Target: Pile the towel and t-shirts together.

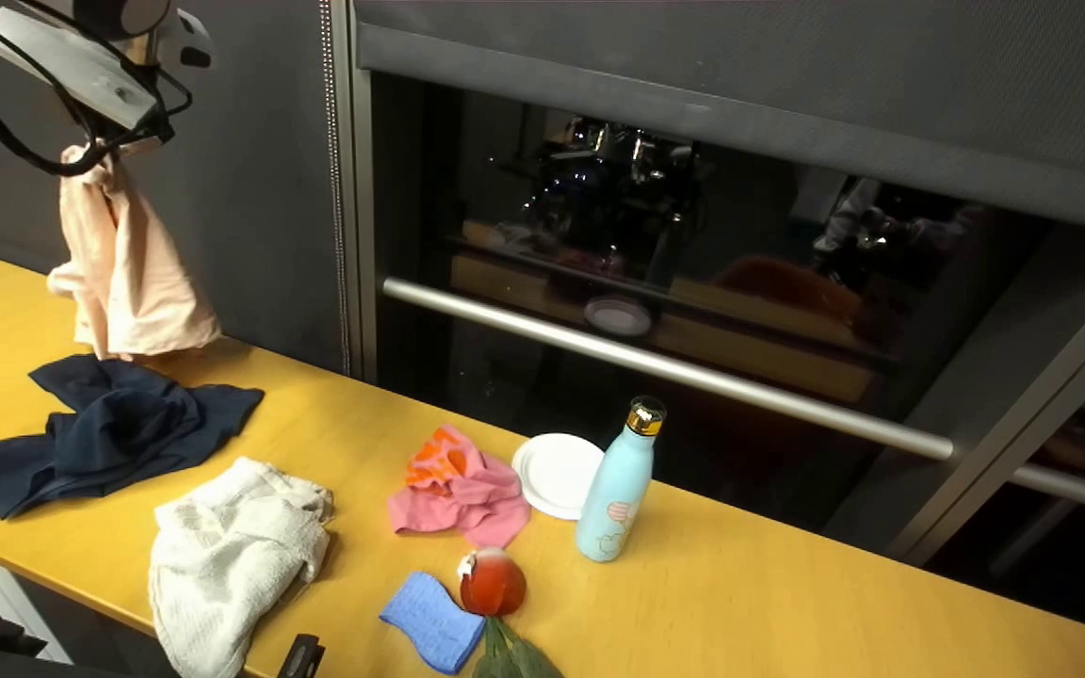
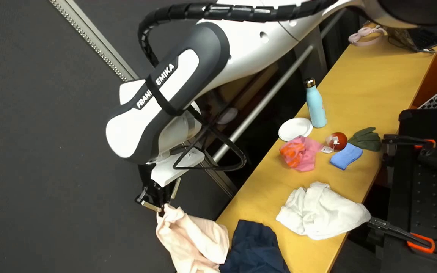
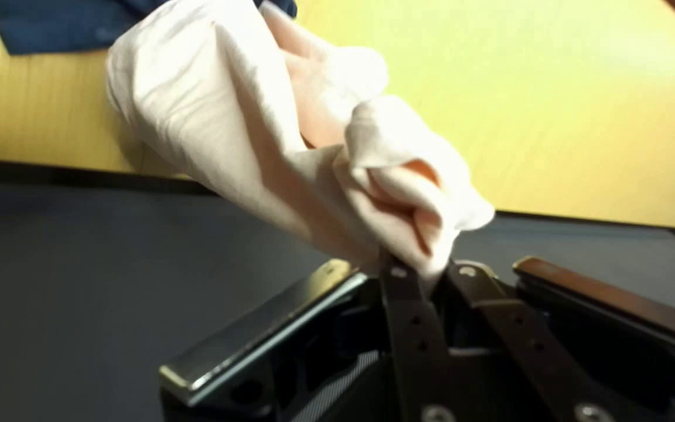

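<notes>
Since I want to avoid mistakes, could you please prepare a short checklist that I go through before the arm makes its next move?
1. Grip of the tool on the peach cloth: ok, it is pinched in the shut jaws.
2. Its lower end clear of the table: cannot tell.
3. The navy cloth ready as a base: probably ok, it lies on the table near the peach cloth.
4. The white cloth free of the clamp: cannot tell; they overlap or touch in an exterior view.
5. The white cloth and pink cloth gathered with the navy cloth: not ok, each lies apart.
6. The bottle upright: ok.
</notes>
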Tool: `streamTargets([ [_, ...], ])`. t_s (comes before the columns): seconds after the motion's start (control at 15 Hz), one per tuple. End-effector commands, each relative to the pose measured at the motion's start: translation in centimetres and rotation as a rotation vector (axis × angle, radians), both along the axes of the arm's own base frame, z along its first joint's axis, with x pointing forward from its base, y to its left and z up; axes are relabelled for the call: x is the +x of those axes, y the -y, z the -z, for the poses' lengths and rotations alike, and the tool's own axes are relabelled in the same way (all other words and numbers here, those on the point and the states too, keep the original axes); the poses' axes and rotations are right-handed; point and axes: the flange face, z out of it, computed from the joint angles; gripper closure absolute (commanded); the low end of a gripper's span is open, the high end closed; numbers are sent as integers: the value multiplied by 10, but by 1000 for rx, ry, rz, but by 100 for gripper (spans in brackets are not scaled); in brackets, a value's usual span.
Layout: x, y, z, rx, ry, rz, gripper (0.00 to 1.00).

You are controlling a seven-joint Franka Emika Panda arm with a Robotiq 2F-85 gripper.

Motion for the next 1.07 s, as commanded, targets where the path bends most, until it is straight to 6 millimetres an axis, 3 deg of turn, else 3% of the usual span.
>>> streamTargets([
  [0.0,-7,2,44,36,-163,-122,98],
  [0.13,-16,6,71,27,-268,-176,98],
  [0.27,-20,9,84,7,-324,-203,97],
  [0.33,-20,13,87,-4,-342,-203,75],
  [0.4,-20,15,88,-11,-357,-203,66],
  [0.73,-10,39,67,-60,-355,-182,29],
  [1.0,-8,75,69,-223,-371,-104,2],
])
